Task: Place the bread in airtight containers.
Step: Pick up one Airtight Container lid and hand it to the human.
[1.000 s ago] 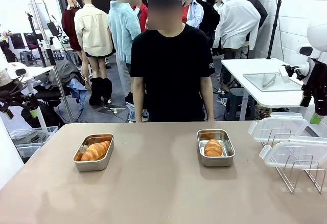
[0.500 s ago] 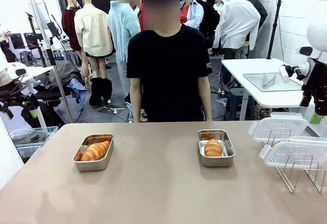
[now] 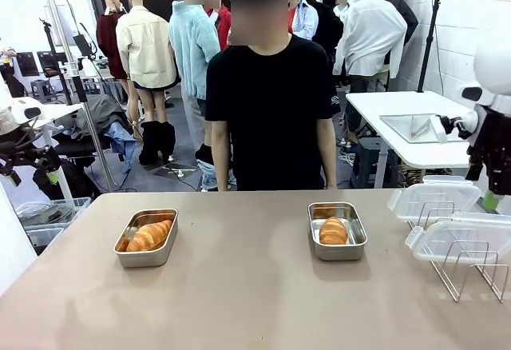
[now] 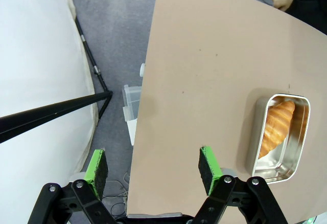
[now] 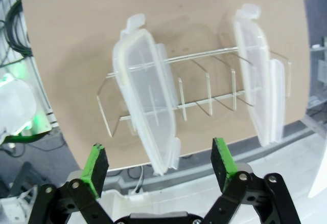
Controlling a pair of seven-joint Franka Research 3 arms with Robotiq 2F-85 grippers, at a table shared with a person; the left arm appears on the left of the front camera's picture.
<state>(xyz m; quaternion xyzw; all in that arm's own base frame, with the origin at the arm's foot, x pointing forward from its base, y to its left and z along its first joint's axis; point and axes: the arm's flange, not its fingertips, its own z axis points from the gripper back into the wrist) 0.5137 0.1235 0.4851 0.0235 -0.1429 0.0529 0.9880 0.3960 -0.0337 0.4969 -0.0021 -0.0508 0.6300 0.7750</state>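
Bench (image 3: 239,302): tan top, wide bare stretch across the middle and the whole near edge. A person (image 3: 271,102) in a black shirt stands at the far edge, between the two tins, arms down.

Right arm (image 3: 489,138): hangs at the right end of the bench, above and behind the rack.

Wire rack (image 3: 467,274): at the right end of the bench, close to its edge. Two clear lids stand in its slots, the far lid (image 3: 431,200) and the near lid (image 3: 463,238), with empty slots between them in the right wrist view.

Left tin (image 3: 144,258): left of centre, well in from the left edge, uncovered. Right tin (image 3: 339,252): right of centre, well apart from the left tin, with bare bench between it and the rack, uncovered.

Bread: one roll (image 3: 149,235) lies slantwise in the left tin; one roll (image 3: 333,231) lies in the right tin.

Left fingers (image 4: 97,166): spread, nothing between them. I see the bench's edge running between the pads, with floor to one side and the left tin well off to the other.

Right fingers (image 5: 95,165): spread, empty, above the bench edge beside the rack.
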